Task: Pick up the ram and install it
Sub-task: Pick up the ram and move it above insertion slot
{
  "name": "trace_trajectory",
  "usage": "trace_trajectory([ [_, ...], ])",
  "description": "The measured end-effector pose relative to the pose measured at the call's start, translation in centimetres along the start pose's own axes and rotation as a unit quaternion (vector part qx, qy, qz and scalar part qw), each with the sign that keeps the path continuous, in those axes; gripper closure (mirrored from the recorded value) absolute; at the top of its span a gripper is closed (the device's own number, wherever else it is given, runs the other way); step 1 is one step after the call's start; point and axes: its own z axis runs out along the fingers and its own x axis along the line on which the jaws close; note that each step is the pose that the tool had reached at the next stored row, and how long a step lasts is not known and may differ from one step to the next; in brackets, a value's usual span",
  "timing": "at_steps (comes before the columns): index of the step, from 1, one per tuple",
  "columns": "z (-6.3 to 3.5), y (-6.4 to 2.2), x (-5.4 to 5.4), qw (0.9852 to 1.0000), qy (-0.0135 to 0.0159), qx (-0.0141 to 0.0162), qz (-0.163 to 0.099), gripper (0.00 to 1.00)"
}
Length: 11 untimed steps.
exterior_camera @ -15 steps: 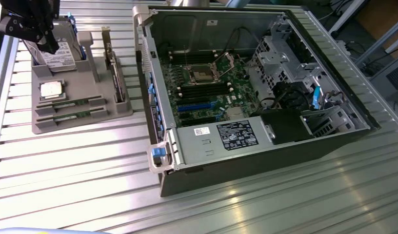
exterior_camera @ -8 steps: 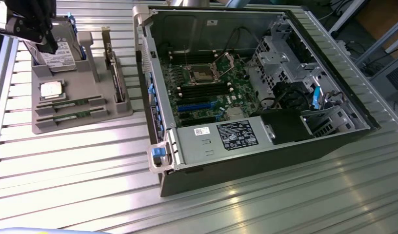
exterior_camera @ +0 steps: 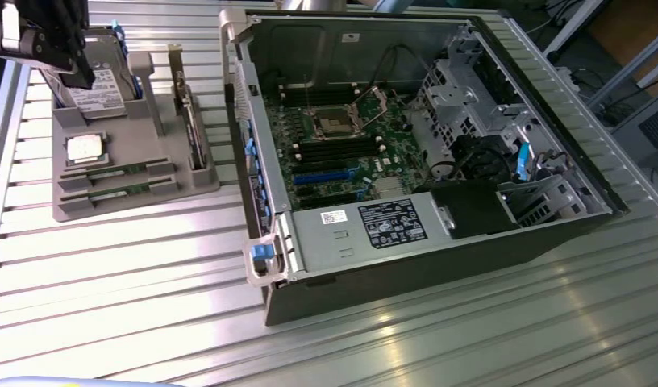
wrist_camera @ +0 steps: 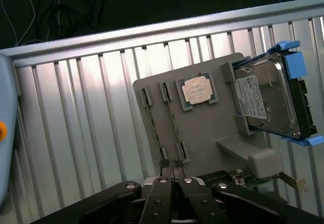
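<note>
Black gripper point(wrist_camera: 173, 176) fingers are pressing tightly together, clenching nothing, and the gripper is hovering above a gray tray point(wrist_camera: 202, 133). On the exterior view's left, this tray is sitting on a ribbed metal table point(exterior_camera: 114, 266). One ram point(exterior_camera: 122, 170) is resting in a slot along the tray's near side, and a twin stick point(exterior_camera: 122, 191) is resting in the parallel slot just nearer. Both are lying apart from the gripper. Just beyond them a square silver processor point(exterior_camera: 85, 149) is lying flat. At the far end a hard drive point(exterior_camera: 97, 97) with blue brackets is standing upright. On the exterior view's right, an open computer case point(exterior_camera: 340, 266) is lying on its side, exposing the motherboard point(exterior_camera: 351, 153).
</note>
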Motion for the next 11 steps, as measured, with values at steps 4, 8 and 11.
trace_trajectory([
  [4, 0.00, 0.00, 0.00, 0.9992, 0.0018, -0.0016, -0.039, 0.89],
  [8, 0.00, 0.00, 0.00, 0.9980, 0.0028, -0.0026, -0.062, 0.89],
  [11, 0.00, 0.00, 0.00, 0.9967, 0.0037, -0.0034, -0.081, 0.89],
])
